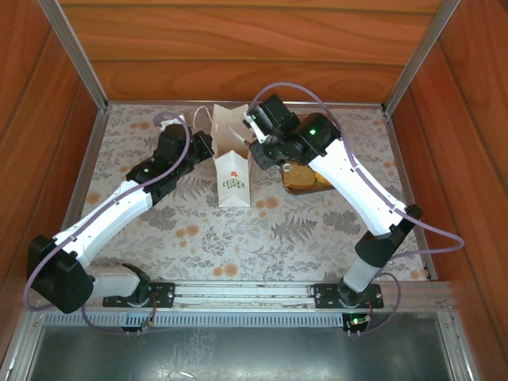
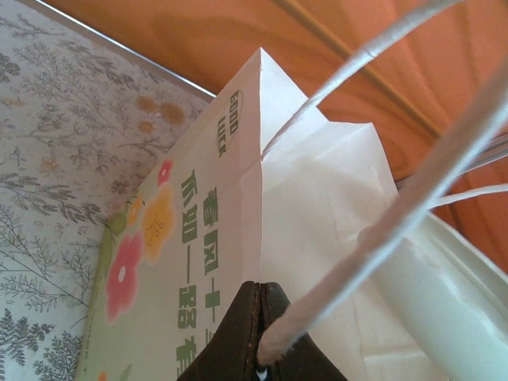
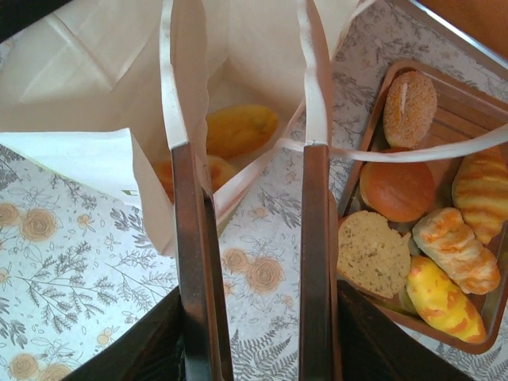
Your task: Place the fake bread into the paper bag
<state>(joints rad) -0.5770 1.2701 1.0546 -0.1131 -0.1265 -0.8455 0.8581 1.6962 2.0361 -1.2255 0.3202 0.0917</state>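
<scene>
TABLE-TOP BAKERY RUN: A white paper bag (image 1: 232, 181) stands open-mouthed towards the far edge of the flower-patterned table (image 1: 238, 246), roughly midway between its left and right edges, as two robot arms work at filling it. The left pincer (image 2: 258, 309) is clamped on the bag's rim, right where a cord handle (image 2: 373, 238) is rooted, and holds the bag upright. The right pincer (image 3: 244, 151) hangs over the bag's right-hand rim, between the mouth and the tray. Its jaws are apart with nothing between them.

Two golden pieces of the fake bread (image 3: 236, 127) lie down inside the bag. The rest crowd a brown slatted tray (image 3: 468, 99) just to the bag's right, nearer the table's right edge. Among them are a round bun (image 3: 397, 189), a seeded bun (image 3: 409, 107), a pale slice (image 3: 371, 252) and several croissants (image 3: 456, 250).

From where I stand the toy loaves look light and somewhat glossy, and probably hollow or foam. They should lift easily, but a smooth domed top could squirt out of a careless pinch. Each croissant looks best taken across its narrow middle and each bun across its full width, with the jaws coming straight down so the neighbours packed alongside are not nudged.

The bag is thin, creased paper and would likely tip or fold if bumped. One loose handle loop trails over the tray, where it could snag a descending finger.
</scene>
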